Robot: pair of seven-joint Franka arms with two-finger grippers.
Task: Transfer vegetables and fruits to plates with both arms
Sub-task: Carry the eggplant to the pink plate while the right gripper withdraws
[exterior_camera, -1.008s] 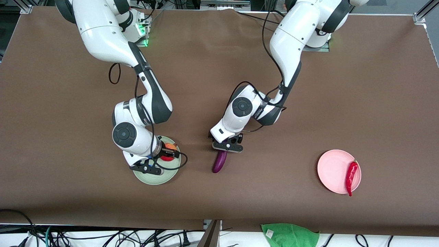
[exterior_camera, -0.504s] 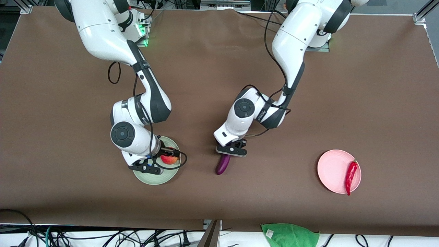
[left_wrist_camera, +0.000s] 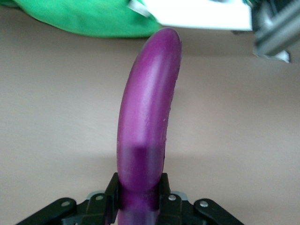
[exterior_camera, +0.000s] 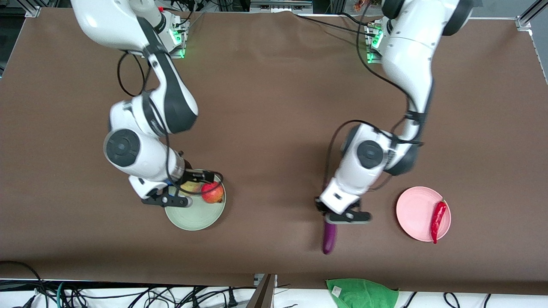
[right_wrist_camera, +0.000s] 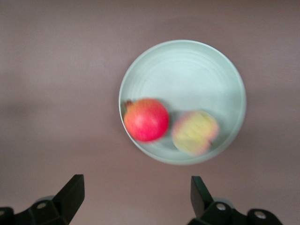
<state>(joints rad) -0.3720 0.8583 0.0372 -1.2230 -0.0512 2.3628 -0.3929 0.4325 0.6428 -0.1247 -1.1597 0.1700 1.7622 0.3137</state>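
Note:
The purple eggplant (exterior_camera: pixel 329 240) (left_wrist_camera: pixel 147 117) hangs in my left gripper (exterior_camera: pixel 344 217) (left_wrist_camera: pixel 139 194), which is shut on its stem end over the table beside the pink plate (exterior_camera: pixel 414 211). A red chili pepper (exterior_camera: pixel 438 219) lies on that plate's rim. On the mint green plate (exterior_camera: pixel 195 216) (right_wrist_camera: pixel 187 65) rest the red fruit (exterior_camera: pixel 212 192) (right_wrist_camera: pixel 146 120) and the peach (exterior_camera: pixel 191 187) (right_wrist_camera: pixel 195 132), side by side. My right gripper (exterior_camera: pixel 168 200) (right_wrist_camera: pixel 136 197) is open and holds nothing, above the table at the edge of the green plate.
A green cloth (exterior_camera: pixel 361 293) (left_wrist_camera: pixel 89 16) lies at the table's edge nearest the front camera, close to the eggplant's tip. Cables (exterior_camera: pixel 128 295) run below that edge. Brown table surface spreads between the two plates.
The left gripper shut on the eggplant, lifted it and carried it toward the pink plate. The right gripper let go of the red fruit on the green plate, opened and pulled back.

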